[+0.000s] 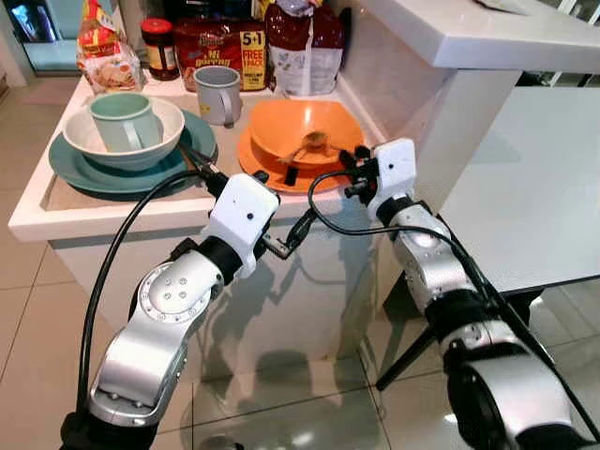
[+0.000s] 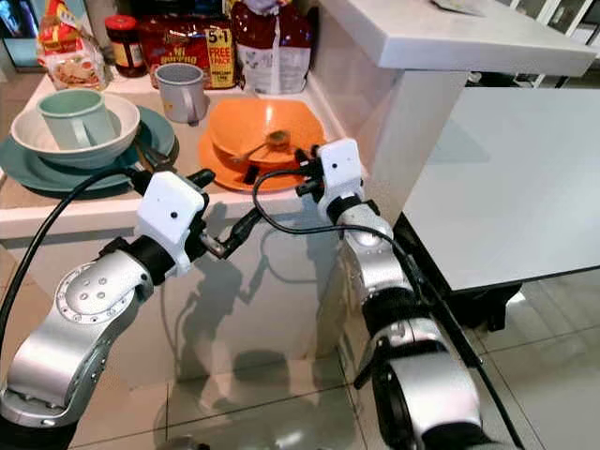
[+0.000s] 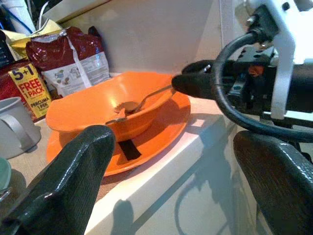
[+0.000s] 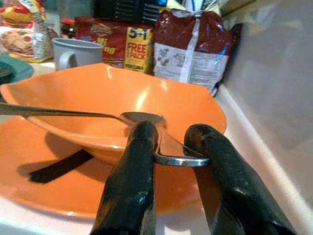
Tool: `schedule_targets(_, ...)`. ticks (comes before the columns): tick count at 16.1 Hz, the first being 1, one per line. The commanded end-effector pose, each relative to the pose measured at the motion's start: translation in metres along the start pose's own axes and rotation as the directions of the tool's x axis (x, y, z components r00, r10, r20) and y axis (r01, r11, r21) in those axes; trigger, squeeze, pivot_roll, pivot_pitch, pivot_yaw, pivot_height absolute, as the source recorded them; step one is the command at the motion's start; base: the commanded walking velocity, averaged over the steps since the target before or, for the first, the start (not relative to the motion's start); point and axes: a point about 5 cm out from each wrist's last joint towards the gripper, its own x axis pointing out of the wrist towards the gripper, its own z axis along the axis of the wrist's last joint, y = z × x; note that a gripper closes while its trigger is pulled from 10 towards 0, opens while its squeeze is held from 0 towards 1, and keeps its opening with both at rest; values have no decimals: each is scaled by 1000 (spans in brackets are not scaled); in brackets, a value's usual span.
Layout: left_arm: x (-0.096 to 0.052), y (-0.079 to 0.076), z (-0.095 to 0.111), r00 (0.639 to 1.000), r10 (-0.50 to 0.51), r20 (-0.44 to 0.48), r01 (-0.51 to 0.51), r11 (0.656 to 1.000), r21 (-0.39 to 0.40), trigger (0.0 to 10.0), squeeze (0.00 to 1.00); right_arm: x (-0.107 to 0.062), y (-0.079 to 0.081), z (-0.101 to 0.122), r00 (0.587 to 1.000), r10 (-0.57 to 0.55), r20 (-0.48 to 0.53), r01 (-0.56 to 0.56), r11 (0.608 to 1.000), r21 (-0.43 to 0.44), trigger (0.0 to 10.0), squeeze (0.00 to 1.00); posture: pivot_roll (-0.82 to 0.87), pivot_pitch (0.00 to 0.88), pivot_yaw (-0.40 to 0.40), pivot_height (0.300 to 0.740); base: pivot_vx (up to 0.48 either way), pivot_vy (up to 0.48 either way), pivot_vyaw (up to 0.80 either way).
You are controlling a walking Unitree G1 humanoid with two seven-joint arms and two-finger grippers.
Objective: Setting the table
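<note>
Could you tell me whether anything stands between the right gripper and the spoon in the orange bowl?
Nothing visible does. The right gripper already has its fingers on either side of the spoon handle at the rim of the orange bowl. The left gripper hovers open nearby, off to the side.

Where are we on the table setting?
Early. Nothing is on the white table yet; the dishes sit on the counter. Hands: the right hand is open around a spoon handle at the orange bowl, which rests on an orange plate. The left hand is open beside it. Left: green mug, white bowl, grey mug.
</note>
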Motion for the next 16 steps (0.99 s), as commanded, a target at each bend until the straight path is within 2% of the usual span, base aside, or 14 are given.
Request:
schedule_targets(1,1,-2,5,1000,-9,24,8,1000,14,10000,0,3,-9,4,1000,-22,-13,22,999,-30,0,0,112,0,-98,740,0,0,0)
schedule_targets(4,1,-1,5,1000,-10,22,10,1000,15,10000,0,11,-5,16,995,99,-18,-101,981,-165,0,0,112,0,-97,740,0,0,0)
schedule_targets(6,1,-2,5,1000,-15,21,14,1000,16,10000,0,16,1,23,979,199,-33,-200,942,-271,0,0,113,0,-97,740,0,0,0)
schedule_targets(8,1,-1,5,1000,-17,20,16,1000,17,10000,0,18,4,28,969,244,-43,-245,913,-328,0,0,114,0,-98,740,0,0,0)
schedule_targets(11,0,-3,4,999,-34,13,34,999,13,10000,0,23,3,37,943,310,-117,-325,799,-506,0,0,113,0,-98,740,0,0,0)
schedule_targets(14,1,-4,4,999,-39,13,39,999,13,10000,0,25,2,39,935,318,-156,-346,727,-593,0,0,113,0,-97,740,0,0,0)
schedule_targets(16,1,-4,4,999,-43,11,43,999,13,10000,0,24,5,37,919,337,-203,-384,659,-646,0,0,111,0,-96,740,0,0,0)
